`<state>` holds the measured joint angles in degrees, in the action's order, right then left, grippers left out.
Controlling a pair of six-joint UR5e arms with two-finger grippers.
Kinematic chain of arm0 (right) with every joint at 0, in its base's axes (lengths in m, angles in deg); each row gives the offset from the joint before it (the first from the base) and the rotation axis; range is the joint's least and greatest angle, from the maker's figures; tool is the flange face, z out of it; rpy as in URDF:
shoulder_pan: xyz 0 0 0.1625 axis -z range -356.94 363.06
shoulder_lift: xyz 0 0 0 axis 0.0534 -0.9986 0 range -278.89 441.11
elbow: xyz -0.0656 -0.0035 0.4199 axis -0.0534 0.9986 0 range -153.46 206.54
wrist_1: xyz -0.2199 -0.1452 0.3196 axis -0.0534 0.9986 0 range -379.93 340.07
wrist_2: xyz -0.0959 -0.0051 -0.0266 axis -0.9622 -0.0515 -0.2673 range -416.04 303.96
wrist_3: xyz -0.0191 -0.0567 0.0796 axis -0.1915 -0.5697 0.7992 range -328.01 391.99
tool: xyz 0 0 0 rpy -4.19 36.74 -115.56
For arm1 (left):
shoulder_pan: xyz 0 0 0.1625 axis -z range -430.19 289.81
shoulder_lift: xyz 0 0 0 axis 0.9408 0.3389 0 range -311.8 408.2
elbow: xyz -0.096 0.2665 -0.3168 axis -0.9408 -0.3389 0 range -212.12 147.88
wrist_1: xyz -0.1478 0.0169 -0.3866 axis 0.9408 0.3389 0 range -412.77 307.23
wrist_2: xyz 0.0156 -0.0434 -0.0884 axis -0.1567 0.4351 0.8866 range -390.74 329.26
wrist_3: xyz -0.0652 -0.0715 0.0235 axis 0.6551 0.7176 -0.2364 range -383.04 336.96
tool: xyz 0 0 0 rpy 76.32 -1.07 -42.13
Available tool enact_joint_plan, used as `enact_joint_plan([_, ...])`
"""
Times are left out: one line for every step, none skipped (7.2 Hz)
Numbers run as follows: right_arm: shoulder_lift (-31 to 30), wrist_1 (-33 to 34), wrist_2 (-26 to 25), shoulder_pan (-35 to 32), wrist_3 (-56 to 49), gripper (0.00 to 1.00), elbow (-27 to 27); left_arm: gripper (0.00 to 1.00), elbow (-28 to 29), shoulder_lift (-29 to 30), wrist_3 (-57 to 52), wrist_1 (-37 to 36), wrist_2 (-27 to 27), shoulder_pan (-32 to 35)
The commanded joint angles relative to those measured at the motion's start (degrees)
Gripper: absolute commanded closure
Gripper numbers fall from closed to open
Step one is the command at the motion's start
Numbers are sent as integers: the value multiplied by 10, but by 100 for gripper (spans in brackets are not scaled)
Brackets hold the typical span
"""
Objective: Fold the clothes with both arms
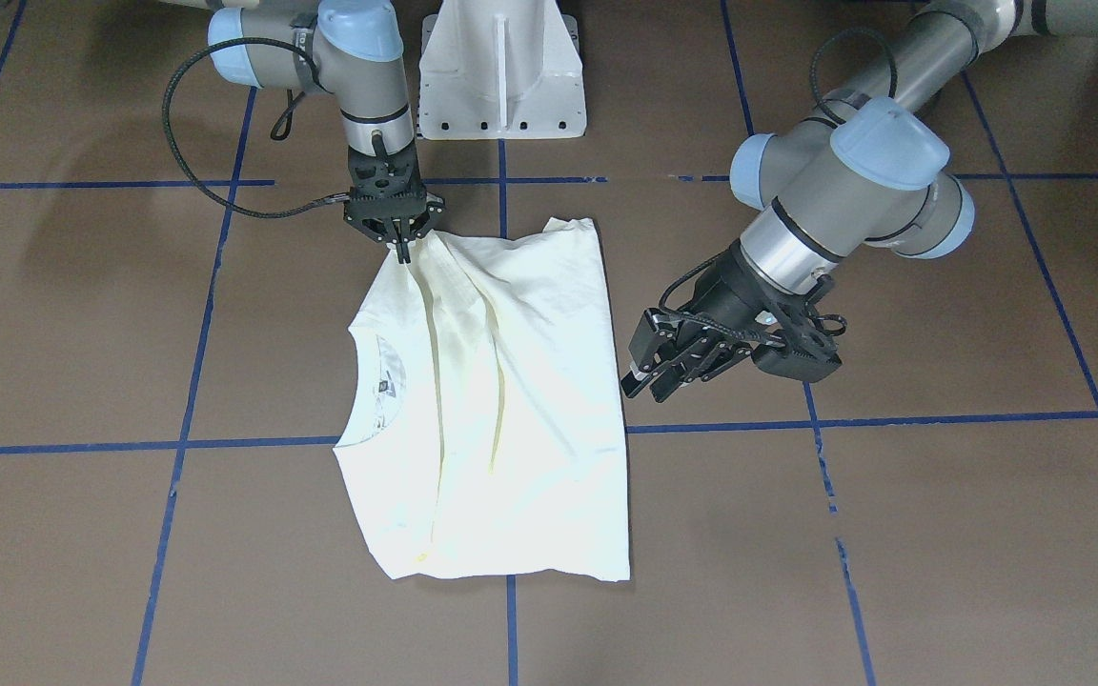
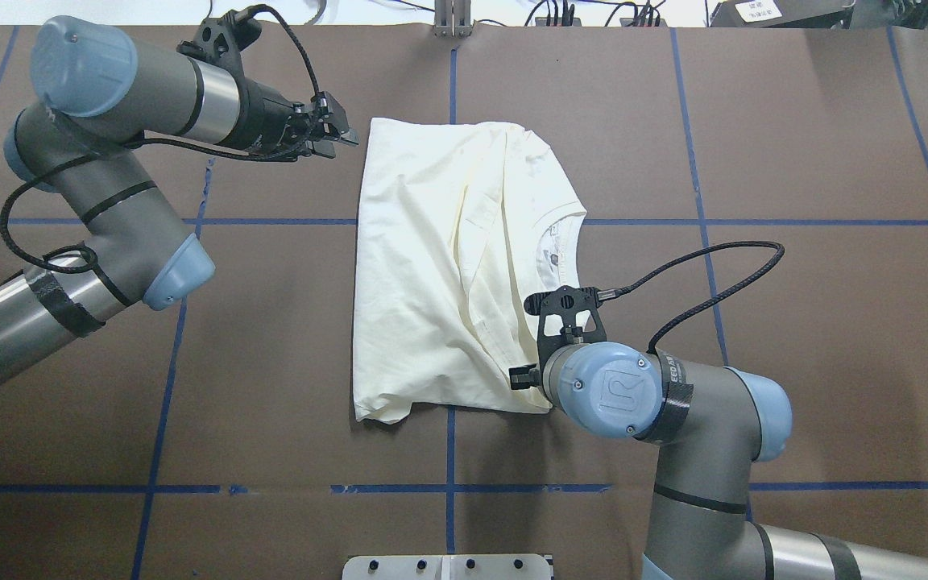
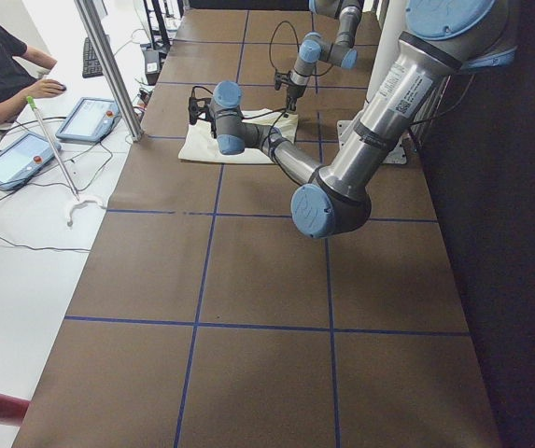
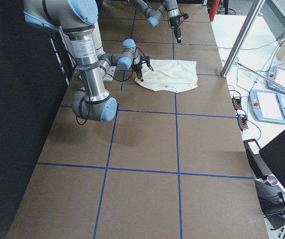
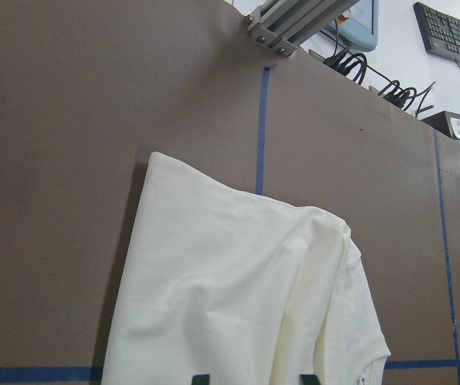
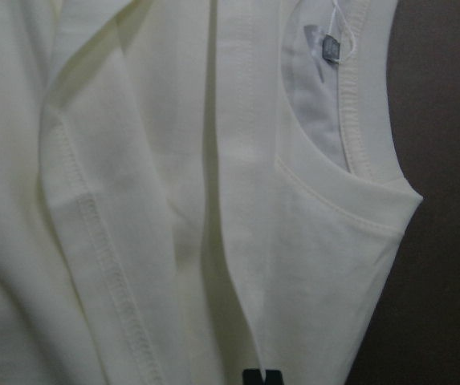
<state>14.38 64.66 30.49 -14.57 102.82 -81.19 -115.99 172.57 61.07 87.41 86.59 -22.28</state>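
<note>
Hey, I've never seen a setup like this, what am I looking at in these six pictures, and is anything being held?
These are two jointed robot arms, left and right, at a brown table marked with blue tape. Four pictures come from fixed cameras: opposite the robot, above and behind it, and at each table end. Two come from cameras on the wrists. A pale cream T-shirt, partly folded, lies on the table. The right tool is shut on one corner of it. The left tool is open beside the shirt's edge, holding nothing.
</note>
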Motion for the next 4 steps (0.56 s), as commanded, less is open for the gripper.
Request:
enact_joint_plan([-77, -1, -9, -1, -18, 100, -45, 53, 0, 0, 1, 0, -1, 0])
enact_joint_plan([-80, 0, -17, 5, -4, 100, -43, 53, 0, 0, 13, 1, -1, -1])
enact_joint_plan([-78, 0, -15, 8, 23, 83, -41, 53, 0, 0, 13, 1, -3, -1])
enact_joint_plan([-76, 0, -8, 7, 23, 63, -48, 53, 0, 0, 13, 1, -3, -2])
